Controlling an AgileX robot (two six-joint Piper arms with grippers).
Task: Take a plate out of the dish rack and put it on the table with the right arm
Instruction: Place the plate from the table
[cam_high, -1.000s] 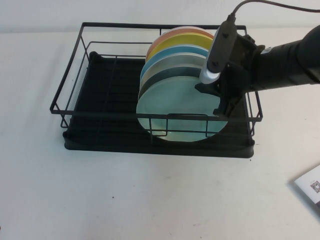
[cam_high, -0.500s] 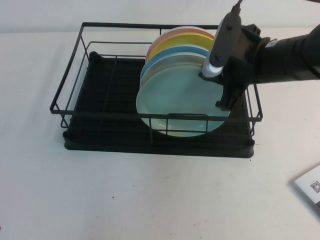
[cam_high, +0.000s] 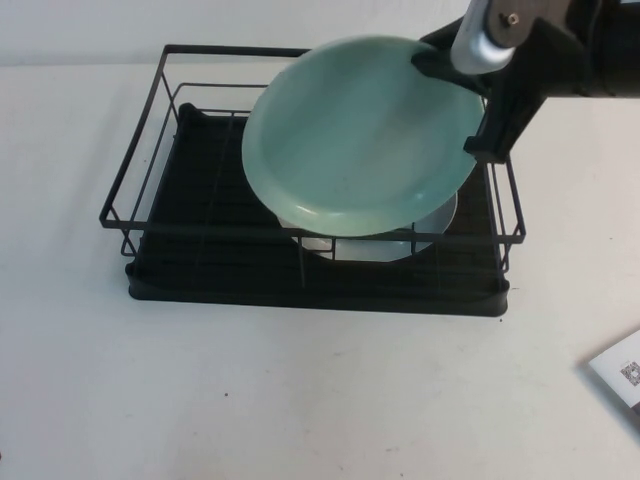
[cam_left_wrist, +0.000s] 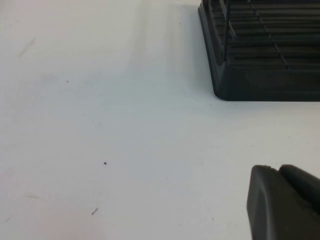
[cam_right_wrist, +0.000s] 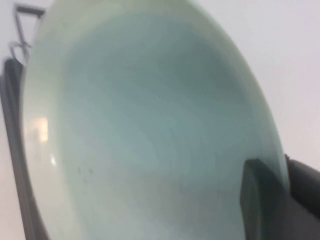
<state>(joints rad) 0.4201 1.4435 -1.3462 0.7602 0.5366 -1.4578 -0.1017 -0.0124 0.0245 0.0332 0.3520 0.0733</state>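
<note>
The pale mint-green plate (cam_high: 360, 135) hangs tilted above the black wire dish rack (cam_high: 150, 230), lifted out of its slot. My right gripper (cam_high: 480, 130) is shut on the plate's right rim, one finger on each face. In the right wrist view the plate (cam_right_wrist: 145, 130) fills the picture, with my fingers (cam_right_wrist: 257, 200) clamped on its edge. A pale grey-blue plate (cam_high: 430, 230) still stands in the rack below; other plates are hidden behind the lifted one. My left gripper (cam_left_wrist: 282, 172) hovers over the white table (cam_left_wrist: 100, 125) near the rack's corner (cam_left_wrist: 260, 55), jaws together and empty.
A white card with a printed code (cam_high: 622, 368) lies at the table's right edge. The rack's left half holds no plates. Bare table (cam_high: 300, 400) spreads in front of the rack.
My right gripper has risen with the mint-green plate, pulling it up out of the stack and tilting it flatter above the rack. The left arm has not moved.
</note>
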